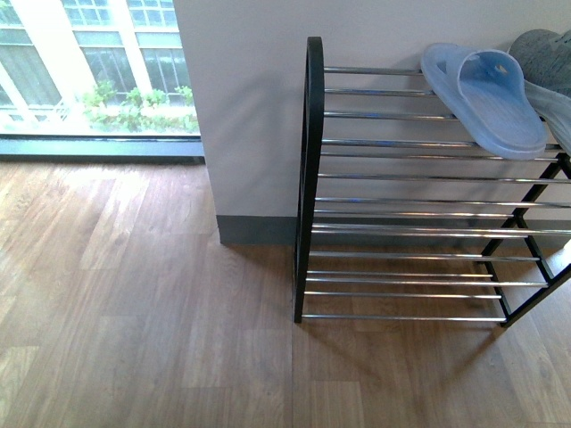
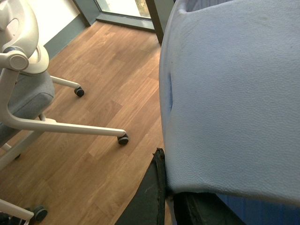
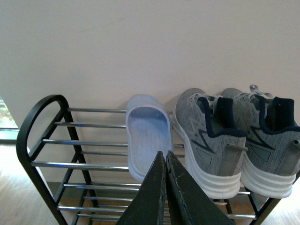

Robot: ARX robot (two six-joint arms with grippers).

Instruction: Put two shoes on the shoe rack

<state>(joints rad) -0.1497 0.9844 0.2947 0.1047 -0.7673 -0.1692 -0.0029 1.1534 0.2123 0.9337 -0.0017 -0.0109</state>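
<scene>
From the front, the three-tier shoe rack of black metal frame and shiny chrome bars (image 1: 401, 178) stands against the wall on the wood floor, with a pale blue rubber slide sandal (image 1: 486, 94) lying across its top bars and only a grey knit edge of a sneaker (image 1: 544, 49) showing at the far corner; neither tool appears here. In the left wrist view a second pale blue sandal (image 2: 234, 93) fills most of the picture, its pebbled strap just above the dark left tool (image 2: 159, 197); it looks held there, though whether the jaws are clamped on it I cannot tell. A white-framed office chair on castors (image 2: 28, 93) stands off to the side on the floor. In the right wrist view the right tool (image 3: 165, 161) has its two black jaws pressed together, holding nothing, and just beyond its tips sit the pair of grey knit lace-up sneakers with thick white soles (image 3: 234, 145), side by side on the rack's top tier, heels toward the tool, beside the blue sandal. I judge the sneakers light, with soft, yielding knit uppers and firm, grippy soles; the padded navy heel collar looks the best hold, since the knit would crumple.
</scene>
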